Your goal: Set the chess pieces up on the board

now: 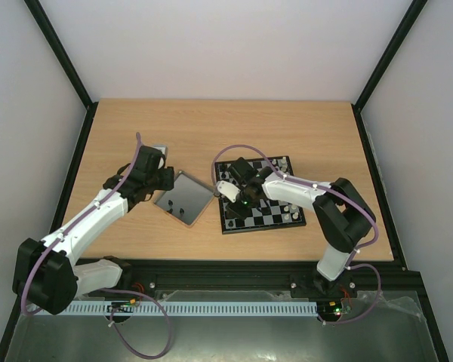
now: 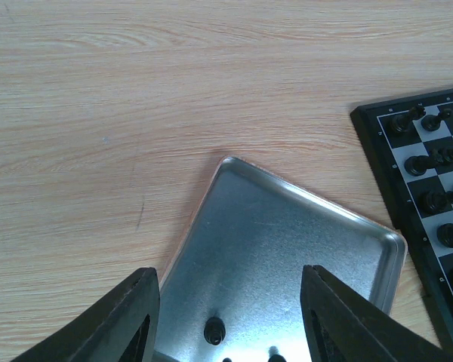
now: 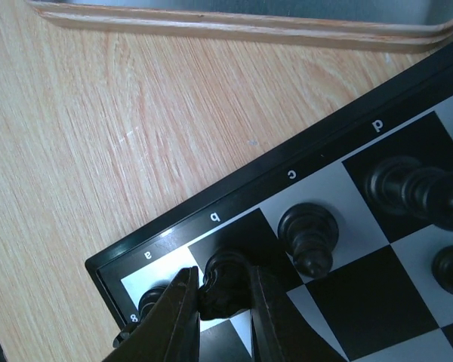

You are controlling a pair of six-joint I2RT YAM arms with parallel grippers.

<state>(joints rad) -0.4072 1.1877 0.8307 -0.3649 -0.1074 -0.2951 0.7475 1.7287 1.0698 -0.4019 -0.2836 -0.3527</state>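
Note:
The board (image 1: 266,213) lies right of centre, with black chess pieces along its left edge and white ones on its right side. My right gripper (image 3: 220,276) is shut on a black chess piece (image 3: 228,292) that stands on the dark b square at the board's corner (image 3: 113,265). Black pieces stand beside it on the a square (image 3: 149,302), c square (image 3: 308,234) and d square (image 3: 399,185). My left gripper (image 2: 230,275) is open and empty above the metal tray (image 2: 272,234). One black piece (image 2: 214,330) lies in the tray between its fingers.
The grey tray (image 1: 185,197) sits just left of the board on the wooden table (image 1: 226,132). Two more dark pieces show in the tray. The board's black row also shows in the left wrist view (image 2: 426,162).

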